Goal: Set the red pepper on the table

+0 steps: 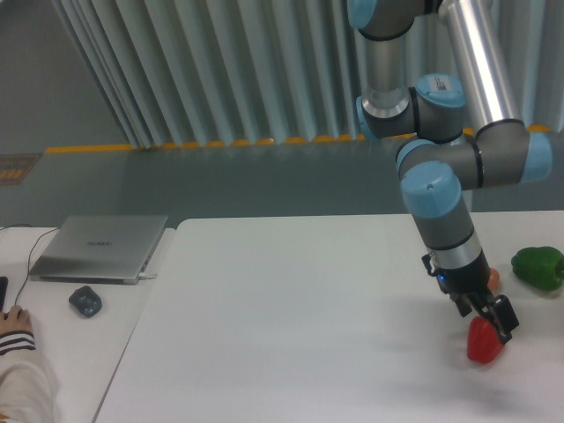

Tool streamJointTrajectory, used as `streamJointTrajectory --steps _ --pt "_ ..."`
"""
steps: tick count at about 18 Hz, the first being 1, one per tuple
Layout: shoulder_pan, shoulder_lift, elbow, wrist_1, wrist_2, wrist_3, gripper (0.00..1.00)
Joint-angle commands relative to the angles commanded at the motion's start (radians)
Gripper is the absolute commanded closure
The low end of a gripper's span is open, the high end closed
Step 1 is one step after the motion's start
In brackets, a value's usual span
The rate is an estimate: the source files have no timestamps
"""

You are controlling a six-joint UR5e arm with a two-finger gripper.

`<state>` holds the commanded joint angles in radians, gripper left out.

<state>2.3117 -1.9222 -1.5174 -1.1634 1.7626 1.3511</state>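
Fixed camera: the small glossy bright-red bell pepper (pixel 484 342) is seen at the right front of the large flat matte white bench (pixel 291 317), below the black two-finger claw (pixel 495 322), whose fingers are open. Whether the pepper's base touches the bench cannot be told. The pepper is judged light and fairly stiff, with a slick, rounded skin that could slip or roll; a hold across its broad upper shoulder is judged the surest.

Behind the claw, a small orange-pink egg-like ball (pixel 493 278) is partly hidden by the wrist, and a green bell pepper (pixel 538 267) lies near the right edge; both are near the red one but apart from it. Nothing is seen directly under the pepper. On the narrower white desk (pixel 79 352) to the left, well apart, a closed grey laptop (pixel 99 247), a dark mouse (pixel 85 301) and a person's hand (pixel 16 319) are seen.
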Motion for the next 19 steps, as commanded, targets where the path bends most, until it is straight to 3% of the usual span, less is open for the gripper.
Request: streamJointTrajectory --steps 2,3,9,19 --pt "-0.002 0.009 0.058 -0.15 -0.005 0.063 0.0" --pt "0.0 0.02 0.065 -0.192 -0.027 0.113 0.0" --pt "-0.002 0.061 0.065 -0.346 -0.037 0.158 0.0" --pt "-0.002 0.081 0.056 -0.352 -0.097 0.174 0.0"
